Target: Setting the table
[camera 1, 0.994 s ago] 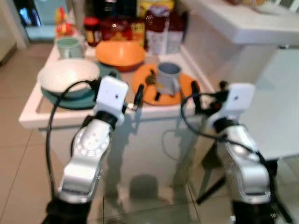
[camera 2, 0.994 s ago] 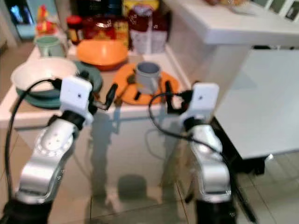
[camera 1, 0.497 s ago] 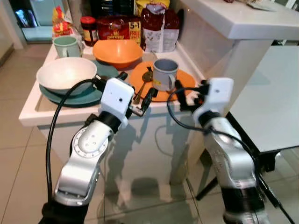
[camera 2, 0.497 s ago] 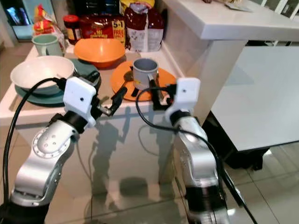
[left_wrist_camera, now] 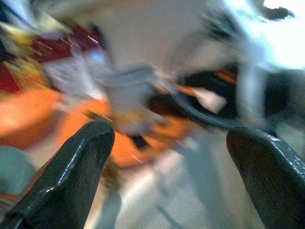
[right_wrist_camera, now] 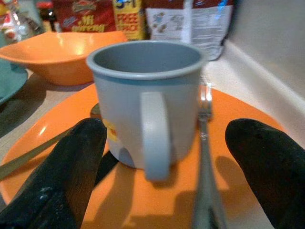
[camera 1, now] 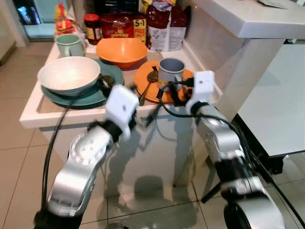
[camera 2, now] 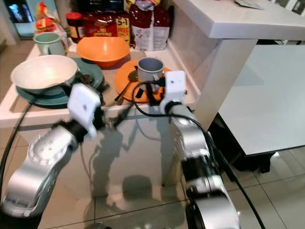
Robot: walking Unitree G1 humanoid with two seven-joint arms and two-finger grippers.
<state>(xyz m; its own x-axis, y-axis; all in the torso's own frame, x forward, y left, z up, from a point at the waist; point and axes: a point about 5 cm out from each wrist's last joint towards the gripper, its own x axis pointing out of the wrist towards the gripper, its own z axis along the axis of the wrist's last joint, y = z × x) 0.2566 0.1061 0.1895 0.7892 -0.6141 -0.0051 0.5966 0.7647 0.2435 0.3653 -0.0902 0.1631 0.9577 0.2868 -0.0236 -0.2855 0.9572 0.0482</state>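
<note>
Hovering left of centre below the surface [camera 1: 33, 119] edge, the left gripper [camera 1: 151, 114] hangs wide open, empty. Centre frame, the right gripper [right_wrist_camera: 162, 157] spreads its jaws around the grey mug [right_wrist_camera: 143, 102] on the orange plate [right_wrist_camera: 238, 119], apparently lining up a grasp.

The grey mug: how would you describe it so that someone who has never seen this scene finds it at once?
On the white counter, find the flat orange plate near its right edge, in front of the deep orange bowl. The grey mug stands upright on that plate, between a spoon and a fork. The other mug, far left, is pale green.
</note>
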